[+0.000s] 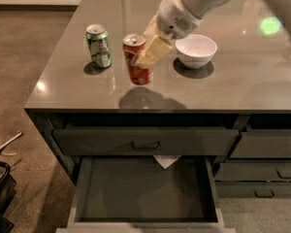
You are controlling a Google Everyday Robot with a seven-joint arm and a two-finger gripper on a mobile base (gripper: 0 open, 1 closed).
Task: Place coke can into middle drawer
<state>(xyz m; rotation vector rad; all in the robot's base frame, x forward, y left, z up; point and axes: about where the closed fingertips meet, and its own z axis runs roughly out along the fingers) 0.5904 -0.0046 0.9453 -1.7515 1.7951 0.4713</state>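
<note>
The red coke can (pixel 136 71) is held slightly tilted just above the grey countertop (pixel 242 89), with its shadow on the surface below it. My gripper (pixel 144 56) is shut on the can from the right, one yellowish finger (pixel 153 51) across its front. The arm reaches in from the upper right. The middle drawer (pixel 85 187) is pulled open below the counter's front edge; its dark flat interior has nothing in it.
A green-and-silver can (pixel 99 45) stands left of the coke can. A white bowl (pixel 196 50) sits to its right. The top drawer (pixel 145 141) with a black handle is closed. A white paper corner (pixel 166 161) hangs at the open drawer's back. Narrower drawers (pixel 262 171) are at right.
</note>
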